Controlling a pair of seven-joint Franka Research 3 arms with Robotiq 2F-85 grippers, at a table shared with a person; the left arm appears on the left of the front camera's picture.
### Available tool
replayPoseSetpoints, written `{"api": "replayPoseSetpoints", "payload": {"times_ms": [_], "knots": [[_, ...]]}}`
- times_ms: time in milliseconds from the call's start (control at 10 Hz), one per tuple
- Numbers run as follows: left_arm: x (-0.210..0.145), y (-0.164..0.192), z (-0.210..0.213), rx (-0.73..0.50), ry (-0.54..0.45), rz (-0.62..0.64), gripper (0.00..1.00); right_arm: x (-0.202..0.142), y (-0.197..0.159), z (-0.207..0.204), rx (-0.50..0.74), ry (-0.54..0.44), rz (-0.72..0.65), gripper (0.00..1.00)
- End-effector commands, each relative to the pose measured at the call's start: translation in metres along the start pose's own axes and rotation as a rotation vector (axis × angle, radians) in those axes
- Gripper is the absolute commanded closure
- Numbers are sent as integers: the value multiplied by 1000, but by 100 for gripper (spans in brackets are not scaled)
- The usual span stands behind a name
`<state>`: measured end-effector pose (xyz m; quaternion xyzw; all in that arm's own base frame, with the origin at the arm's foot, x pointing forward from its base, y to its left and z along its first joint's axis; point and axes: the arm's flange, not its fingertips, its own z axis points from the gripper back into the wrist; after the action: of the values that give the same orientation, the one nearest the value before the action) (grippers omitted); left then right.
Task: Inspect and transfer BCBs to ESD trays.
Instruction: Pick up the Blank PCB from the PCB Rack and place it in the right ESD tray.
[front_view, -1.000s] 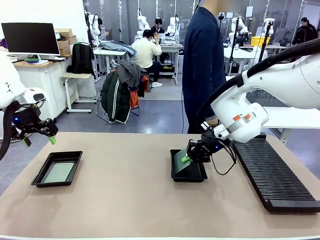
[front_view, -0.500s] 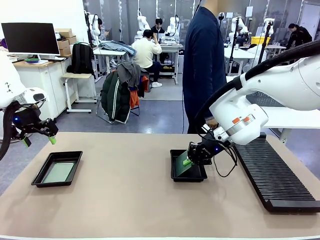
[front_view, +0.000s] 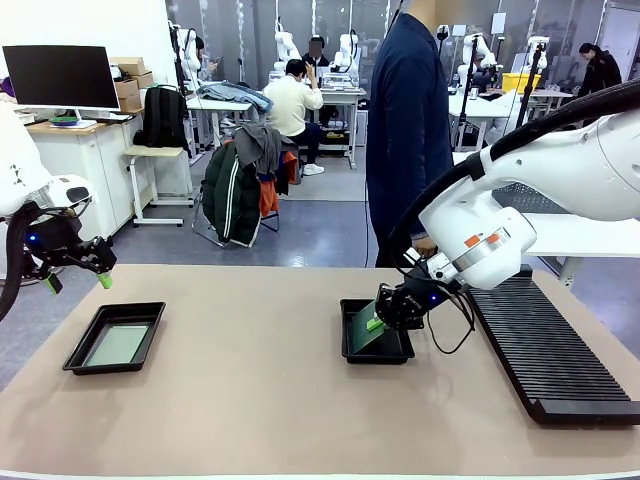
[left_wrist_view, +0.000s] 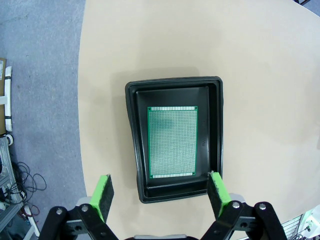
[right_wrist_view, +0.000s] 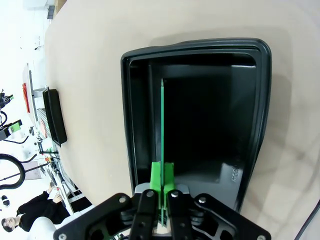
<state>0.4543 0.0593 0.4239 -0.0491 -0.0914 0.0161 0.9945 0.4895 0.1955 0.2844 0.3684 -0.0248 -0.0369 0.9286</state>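
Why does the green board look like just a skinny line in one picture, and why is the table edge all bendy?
Right wrist view: the gripper holds the board edge-on to the camera, so it shows as a thin line over the black tray. Left wrist view: the wide-angle lens curves the table edge.

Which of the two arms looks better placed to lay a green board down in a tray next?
The right. Its gripper is shut on a thin green circuit board, tilted into the near black plastic tray. The left gripper hangs open, apart from its filled tray.

no legible text, faint embossed mark on black tray (right_wrist_view: 235, 172) floor, unreadable
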Motion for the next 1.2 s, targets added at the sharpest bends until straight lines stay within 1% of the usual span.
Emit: {"api": "replayPoseSetpoints", "payload": {"times_ms": [0, 200, 300, 400, 500, 600, 700, 800, 900, 1000, 1100], "knots": [[-2, 1, -2, 3, -14, 2, 0, -1, 0, -1, 7, -1, 6, 97], [-2, 1, -2, 3, -14, 2, 0, -1, 0, -1, 7, -1, 6, 97], [-2, 1, -2, 3, -14, 2, 0, 0, 0, 0, 0, 0, 0, 94], [-2, 1, -2, 3, -14, 2, 0, -1, 1, 2, -24, -10, -11, 80], [-2, 1, -2, 3, -14, 2, 0, -3, 2, 3, -45, -14, -16, 76], [-2, 1, -2, 3, -14, 2, 0, -4, 3, 6, -73, -18, -25, 62], [-2, 1, -2, 3, -14, 2, 0, -6, 6, 11, -99, -32, -28, 58], [-2, 1, -2, 3, -14, 2, 0, -8, 10, 16, -131, -34, -27, 45], [-2, 1, -2, 3, -14, 2, 0, -10, 15, 23, -157, -40, -24, 40], [-2, 1, -2, 3, -14, 2, 0, -12, 22, 31, -198, -44, -18, 26], [-2, 1, -2, 3, -14, 2, 0, -11, 29, 38, -243, -46, -18, 21]]}}
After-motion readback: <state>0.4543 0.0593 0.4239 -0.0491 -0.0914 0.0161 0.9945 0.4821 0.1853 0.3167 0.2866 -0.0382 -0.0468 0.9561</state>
